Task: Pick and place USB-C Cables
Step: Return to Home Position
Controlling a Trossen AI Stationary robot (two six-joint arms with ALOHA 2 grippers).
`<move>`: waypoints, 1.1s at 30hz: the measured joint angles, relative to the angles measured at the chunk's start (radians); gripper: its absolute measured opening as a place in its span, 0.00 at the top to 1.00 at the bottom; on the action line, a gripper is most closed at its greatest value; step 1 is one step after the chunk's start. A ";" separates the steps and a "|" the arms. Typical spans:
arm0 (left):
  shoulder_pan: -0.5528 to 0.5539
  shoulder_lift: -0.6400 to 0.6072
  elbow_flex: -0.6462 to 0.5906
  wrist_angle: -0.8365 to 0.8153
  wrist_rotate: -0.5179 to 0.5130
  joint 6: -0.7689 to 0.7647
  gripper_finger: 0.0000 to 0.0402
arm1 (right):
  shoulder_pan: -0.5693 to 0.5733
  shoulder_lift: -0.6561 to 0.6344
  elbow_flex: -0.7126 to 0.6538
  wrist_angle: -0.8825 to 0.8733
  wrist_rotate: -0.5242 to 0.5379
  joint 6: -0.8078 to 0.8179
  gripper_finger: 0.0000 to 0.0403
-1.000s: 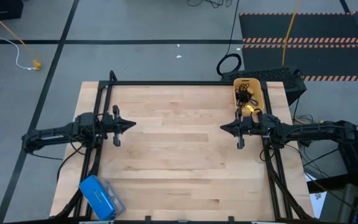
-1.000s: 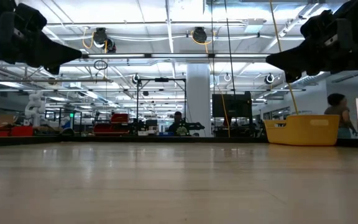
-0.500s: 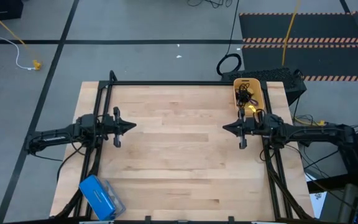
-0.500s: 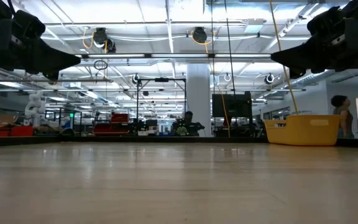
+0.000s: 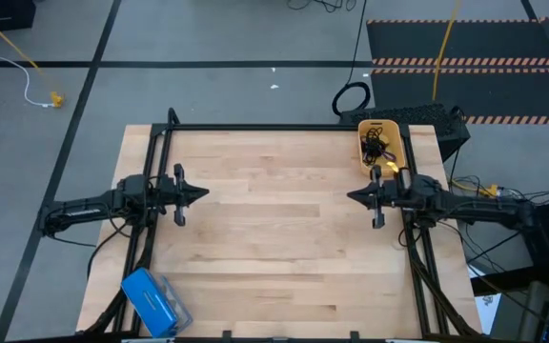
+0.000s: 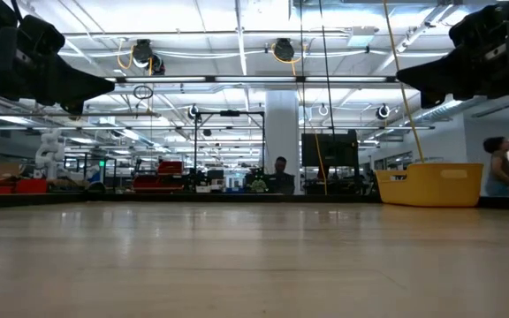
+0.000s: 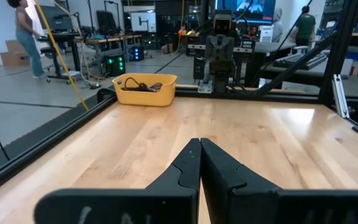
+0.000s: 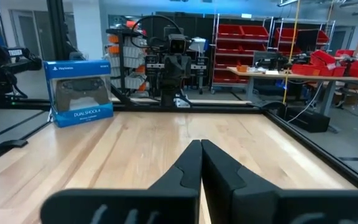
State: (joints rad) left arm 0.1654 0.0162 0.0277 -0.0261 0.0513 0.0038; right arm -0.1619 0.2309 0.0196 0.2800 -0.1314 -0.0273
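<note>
A yellow bin (image 5: 382, 143) stands at the table's far right corner with dark coiled cables (image 5: 376, 145) lying inside it; the left wrist view shows the bin (image 7: 145, 89) with the cables (image 7: 143, 86) too, and the low view shows the bin (image 6: 429, 184) from the side. The purple/blue cable shows among the dark cables in the bin. My left gripper (image 5: 203, 192) hovers shut and empty over the table's left side. My right gripper (image 5: 351, 197) hovers shut and empty over the right side, just on the near side of the bin. The wrist views show each pair of fingers closed: left (image 7: 200, 144), right (image 8: 201, 145).
A blue boxed game controller (image 5: 151, 301) sits at the near left corner, also seen as a blue box (image 8: 79, 92) in the right wrist view. A black frame (image 5: 255, 127) rims the table. A black ring-shaped cable loop (image 5: 352, 99) lies on the floor beyond the far edge. People move in the room behind.
My right gripper has drawn back toward the table's right edge and a little toward the near edge, staying shut. The left arm has kept still.
</note>
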 joint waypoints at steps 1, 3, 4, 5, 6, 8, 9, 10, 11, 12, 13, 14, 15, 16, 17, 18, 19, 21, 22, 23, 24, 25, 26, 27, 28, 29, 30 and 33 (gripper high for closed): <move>0.000 0.000 0.000 0.000 0.000 -0.005 0.97 | 0.000 -0.017 0.000 -0.014 0.000 0.000 1.00; 0.000 0.000 0.000 0.000 0.000 -0.008 0.99 | 0.000 -0.056 0.000 -0.044 0.000 0.004 1.00; 0.000 0.000 0.000 0.000 0.000 -0.010 0.99 | 0.000 -0.074 0.000 -0.055 0.000 0.007 1.00; 0.000 0.000 0.000 0.000 0.000 -0.011 0.99 | 0.000 -0.093 0.000 -0.067 0.000 0.008 1.00; 0.000 0.000 0.000 0.000 0.000 -0.014 0.99 | 0.000 -0.110 -0.001 -0.081 0.000 0.008 1.00; 0.000 0.000 0.000 0.000 0.000 -0.017 0.97 | 0.000 -0.144 -0.006 -0.102 0.009 0.016 1.00; 0.000 0.000 0.000 0.000 0.000 -0.018 0.97 | 0.000 -0.158 -0.006 -0.113 0.029 0.020 1.00; 0.000 0.000 0.000 0.000 0.000 -0.019 0.96 | 0.000 -0.169 -0.006 -0.114 0.051 0.027 1.00; 0.000 0.000 0.000 0.000 0.000 -0.019 0.97 | 0.000 -0.181 -0.006 -0.122 0.071 0.032 1.00; 0.000 0.000 0.000 0.000 0.000 -0.021 0.97 | 0.000 -0.191 -0.006 -0.128 0.078 0.034 1.00; 0.000 0.000 0.000 0.000 0.000 -0.021 0.98 | 0.000 -0.200 -0.006 -0.132 0.079 0.034 1.00; 0.000 0.000 0.000 0.000 0.000 -0.021 0.99 | 0.000 -0.208 -0.006 -0.141 0.079 0.034 1.00; 0.000 0.000 0.000 0.000 0.000 -0.020 0.99 | 0.000 -0.216 -0.006 -0.148 0.077 0.035 1.00; 0.000 0.000 0.000 0.000 0.000 -0.017 0.99 | 0.000 -0.223 -0.006 -0.160 0.077 0.035 1.00; 0.000 0.000 0.000 0.000 0.000 -0.014 0.98 | 0.000 -0.229 -0.006 -0.171 0.077 0.036 1.00; 0.000 0.000 0.000 0.000 -0.003 -0.013 0.97 | 0.000 -0.230 -0.006 -0.175 0.077 0.038 1.00; 0.000 0.000 0.000 0.000 -0.011 -0.012 0.97 | 0.000 -0.230 -0.006 -0.179 0.077 0.038 1.00; 0.000 0.000 0.000 0.000 -0.019 -0.009 0.97 | 0.000 -0.230 -0.006 -0.180 0.083 0.042 1.00; 0.000 0.000 0.000 0.000 -0.020 -0.006 0.97 | 0.000 -0.230 -0.006 -0.179 0.090 0.047 1.00; 0.000 0.000 0.000 0.000 -0.019 -0.005 0.98 | 0.000 -0.230 -0.006 -0.178 0.093 0.052 1.00; 0.000 0.000 0.000 0.000 -0.020 -0.005 0.99 | 0.001 -0.230 -0.006 -0.179 0.093 0.058 1.00; 0.000 0.000 0.000 0.000 -0.020 -0.006 0.99 | 0.003 -0.230 -0.006 -0.184 0.085 0.062 1.00; 0.000 0.000 0.000 0.000 -0.019 -0.006 0.99 | 0.008 -0.230 -0.006 -0.191 0.081 0.066 1.00; 0.000 0.000 0.000 0.000 -0.019 -0.006 0.98 | 0.014 -0.230 -0.006 -0.197 0.079 0.068 1.00; 0.000 0.000 0.000 0.000 -0.020 -0.008 0.98 | 0.021 -0.230 -0.006 -0.203 0.079 0.068 1.00; 0.000 0.000 0.000 0.000 -0.020 -0.011 0.97 | 0.029 -0.230 -0.006 -0.204 0.081 0.069 1.00; 0.000 0.000 0.000 0.000 -0.019 -0.012 0.96 | 0.036 -0.230 -0.006 -0.204 0.084 0.069 1.00; 0.000 0.000 0.000 0.000 -0.020 -0.013 0.96 | 0.061 -0.230 -0.006 -0.214 0.110 0.068 1.00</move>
State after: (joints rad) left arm 0.1654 0.0162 0.0277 -0.0257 0.0315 -0.0090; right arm -0.1009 0.0013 0.0139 0.0662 -0.0213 0.0406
